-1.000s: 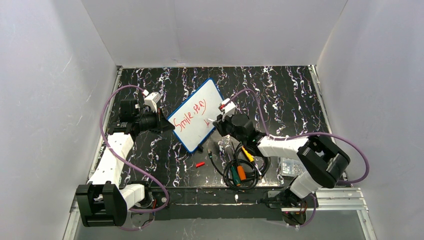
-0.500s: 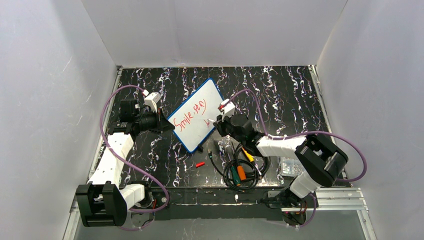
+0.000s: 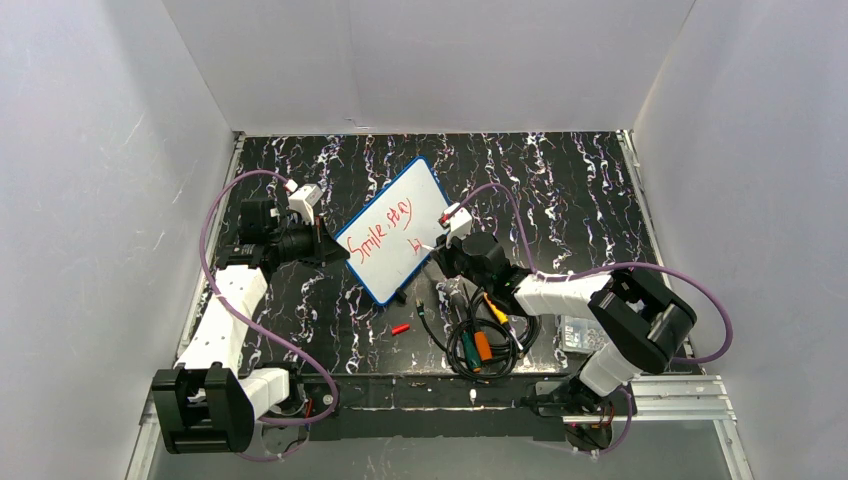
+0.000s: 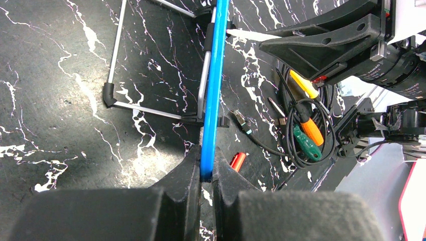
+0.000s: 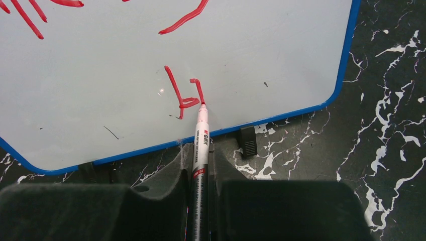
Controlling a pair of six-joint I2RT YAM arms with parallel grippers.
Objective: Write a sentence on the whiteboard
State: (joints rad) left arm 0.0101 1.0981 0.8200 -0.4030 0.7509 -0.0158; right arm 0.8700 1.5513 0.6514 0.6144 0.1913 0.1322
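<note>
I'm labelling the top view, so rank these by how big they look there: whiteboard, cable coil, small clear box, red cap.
1. whiteboard, clearly largest
2. cable coil
3. small clear box, partly hidden, so its rank is less sure
4. red cap, smallest

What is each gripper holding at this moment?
Left gripper: closed on the whiteboard edge.
Right gripper: closed on the red marker, tip on the whiteboard.
</note>
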